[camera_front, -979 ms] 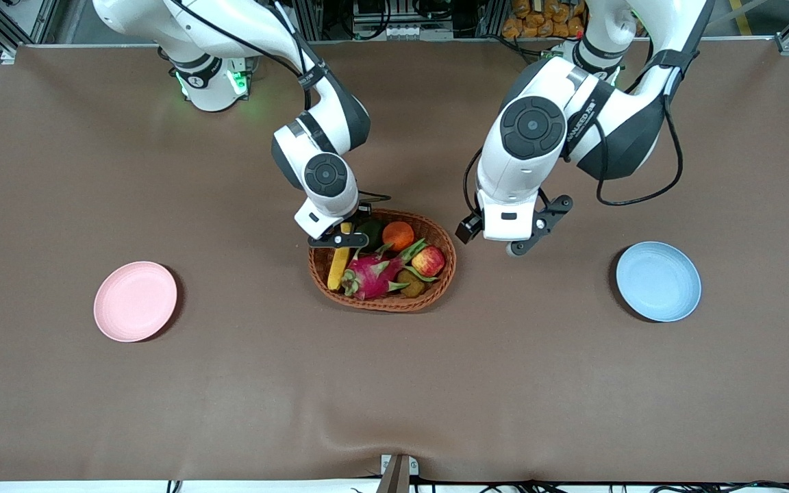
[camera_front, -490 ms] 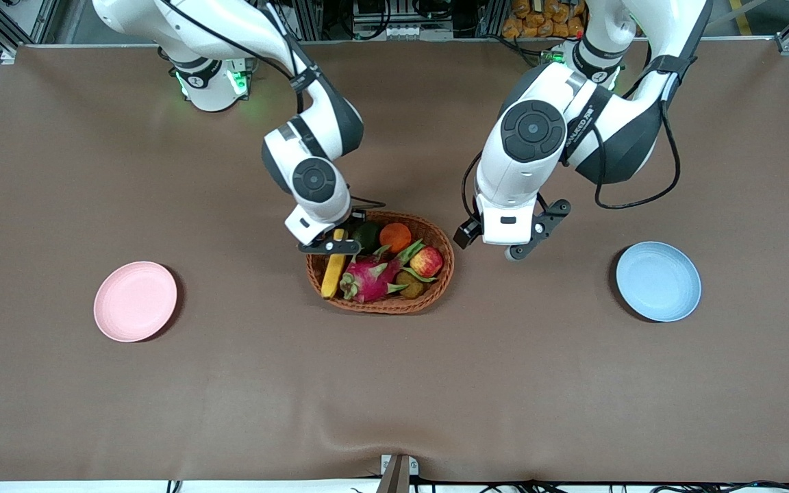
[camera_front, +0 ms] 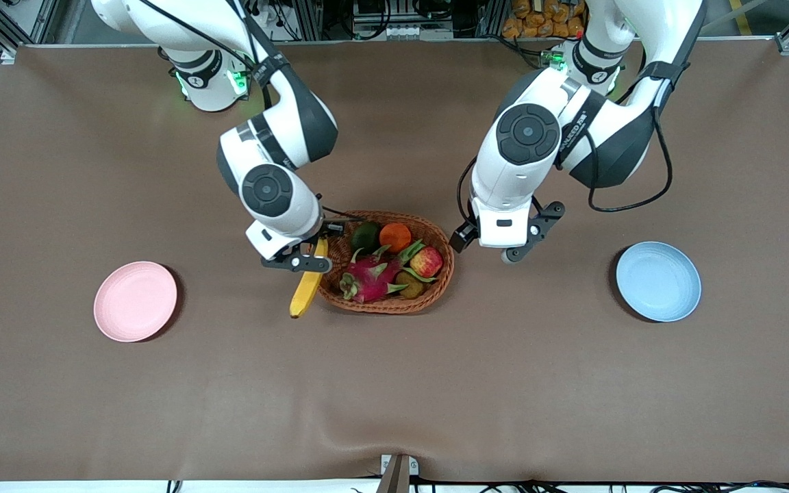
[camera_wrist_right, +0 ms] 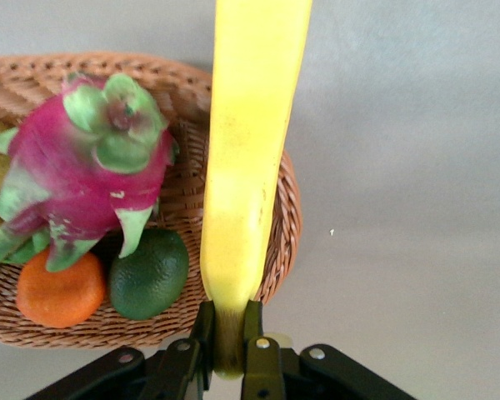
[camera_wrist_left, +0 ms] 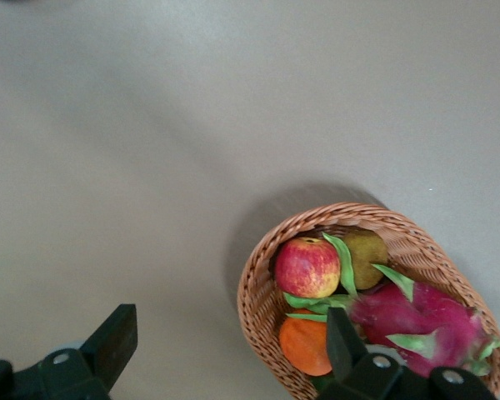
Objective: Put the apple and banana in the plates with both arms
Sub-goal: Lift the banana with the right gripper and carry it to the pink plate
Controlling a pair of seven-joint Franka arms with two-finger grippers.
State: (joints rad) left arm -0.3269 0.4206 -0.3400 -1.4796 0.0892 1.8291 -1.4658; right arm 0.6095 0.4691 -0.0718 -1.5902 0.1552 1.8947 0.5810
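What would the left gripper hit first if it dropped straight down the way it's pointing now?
Probably bare table. The open left gripper hangs beside the basket at the end where the apple lies; one finger may clip the rim, though depth is unclear.

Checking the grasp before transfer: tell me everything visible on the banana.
The banana is long, slim, smooth yellow and slightly curved. The right hand is shut on its darker stem end. It hangs lifted over the wicker basket's rim at the right arm's end and the table beside it, free tip pointing toward the front camera. Nothing else visibly touches it.
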